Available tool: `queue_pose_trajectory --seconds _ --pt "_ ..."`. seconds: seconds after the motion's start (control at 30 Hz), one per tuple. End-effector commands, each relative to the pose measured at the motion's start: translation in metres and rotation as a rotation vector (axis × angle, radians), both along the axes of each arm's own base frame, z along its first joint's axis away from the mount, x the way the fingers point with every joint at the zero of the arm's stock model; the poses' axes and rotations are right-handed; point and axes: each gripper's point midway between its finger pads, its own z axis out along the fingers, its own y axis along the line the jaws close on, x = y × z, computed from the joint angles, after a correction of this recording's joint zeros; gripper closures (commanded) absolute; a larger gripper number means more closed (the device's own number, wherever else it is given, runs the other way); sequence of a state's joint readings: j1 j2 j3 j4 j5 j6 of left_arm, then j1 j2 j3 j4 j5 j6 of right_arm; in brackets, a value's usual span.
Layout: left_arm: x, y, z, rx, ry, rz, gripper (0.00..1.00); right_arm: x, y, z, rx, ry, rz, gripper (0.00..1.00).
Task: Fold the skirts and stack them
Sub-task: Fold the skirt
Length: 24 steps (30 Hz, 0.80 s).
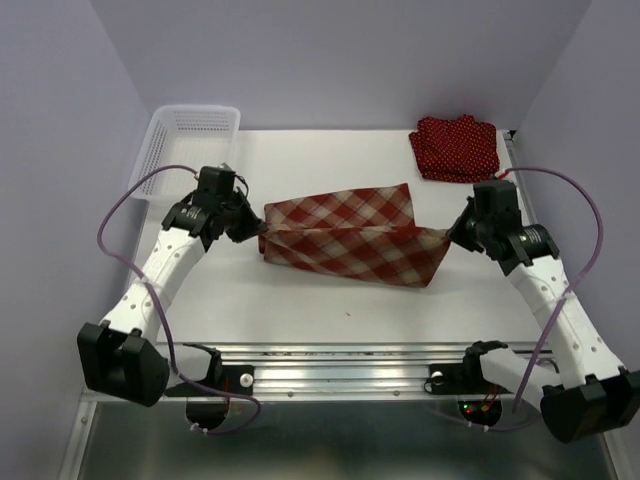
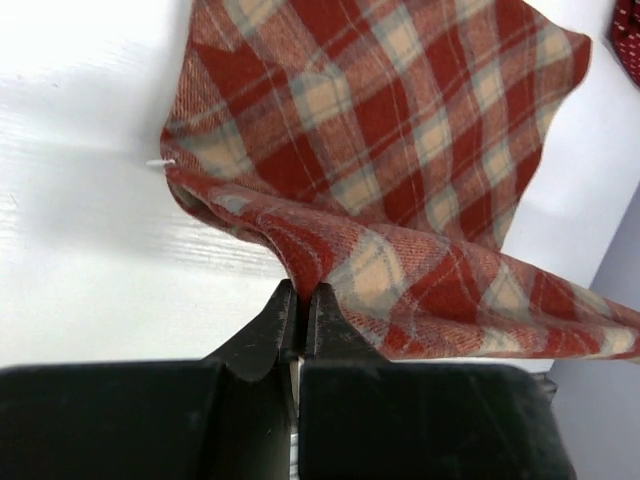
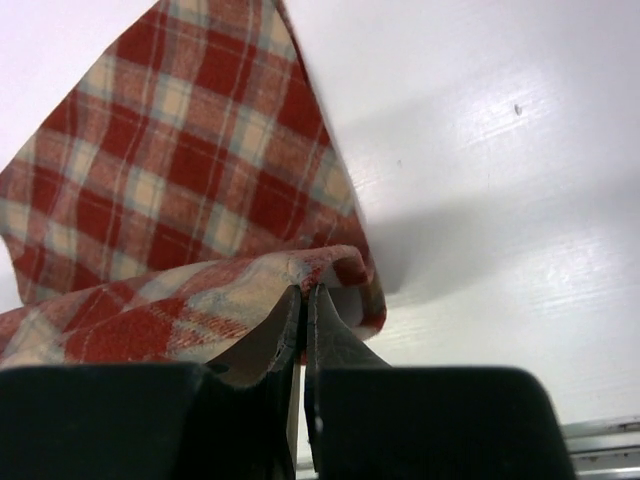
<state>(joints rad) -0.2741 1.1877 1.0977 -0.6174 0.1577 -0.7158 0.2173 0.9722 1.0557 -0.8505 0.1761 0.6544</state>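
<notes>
Nearest the arms, the counter [image 1: 330,310] is bare white. Just past that strip, both arms have the plaid skirt [image 1: 350,235] by its near edge, one at each end.

The left fingers [image 2: 265,340] are pinched nearly closed on a fold of cloth at the skirt's left corner. The right fingers [image 3: 335,345] are the same on the right corner, narrow with cloth between them. The held edge is lifted off the counter and pulled into a fairly straight line between them, while the rest of the skirt lies flat behind it, mid-counter.

This looks like the fold-over step to me. To do it well, I'd carry both corners away from the arms at the same height and pace so the edge stays taut and doesn't sag in the middle. Then lay it down lined up with the far edge, and only let go once the cloth rests flat. If one side leads, the fold will probably come out skewed.

Further back, a folded polka-dot pile [image 1: 455,147] sits in the far right corner, and I can't tell how many pieces are in it. A white mesh basket [image 1: 165,130] sits far left.

No brands or readable writing anywhere. There's a tiny white bit [image 2: 160,162] at the skirt's corner, too small to tell what it is.
</notes>
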Motion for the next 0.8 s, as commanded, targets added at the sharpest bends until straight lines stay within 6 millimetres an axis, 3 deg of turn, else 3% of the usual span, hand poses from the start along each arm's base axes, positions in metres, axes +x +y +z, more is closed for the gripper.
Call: queue_pose_trajectory --seconds 0.0,0.17,0.2,0.23,0.27,0.5,0.57,0.63,0.73,0.77 --pt "0.033 0.008 0.007 0.065 -0.031 0.047 1.00 0.051 -0.009 0.033 -0.091 -0.144 -0.025 0.99" --pt "0.069 0.015 0.008 0.066 -0.040 0.097 1.00 0.099 -0.002 0.035 -0.132 -0.178 -0.007 0.99" --pt "0.074 0.016 0.006 0.067 -0.037 0.102 1.00 0.110 0.001 0.024 -0.139 -0.152 0.002 0.99" --pt "0.081 0.018 -0.003 0.074 -0.014 0.110 1.00 0.121 0.001 0.028 -0.139 -0.167 0.008 0.99" --pt "0.087 0.019 -0.002 0.079 -0.019 0.112 1.00 0.131 0.004 0.013 -0.148 -0.132 0.020 0.99" --pt "0.134 0.028 -0.034 0.119 0.036 0.145 1.00 0.184 0.003 -0.007 -0.158 -0.131 0.028 0.99" --pt "0.148 0.025 -0.033 0.120 0.017 0.137 1.00 0.201 0.003 -0.020 -0.166 -0.126 0.038 0.99" --pt "0.160 0.029 -0.048 0.148 0.041 0.160 1.00 0.213 0.005 -0.030 -0.181 -0.128 0.063 0.99" --pt "0.181 0.034 -0.052 0.179 0.030 0.181 1.00 0.237 0.008 -0.048 -0.185 -0.137 0.094 0.99" --pt "0.184 0.035 -0.065 0.191 0.060 0.179 1.00 0.247 0.010 -0.060 -0.188 -0.117 0.094 0.99"
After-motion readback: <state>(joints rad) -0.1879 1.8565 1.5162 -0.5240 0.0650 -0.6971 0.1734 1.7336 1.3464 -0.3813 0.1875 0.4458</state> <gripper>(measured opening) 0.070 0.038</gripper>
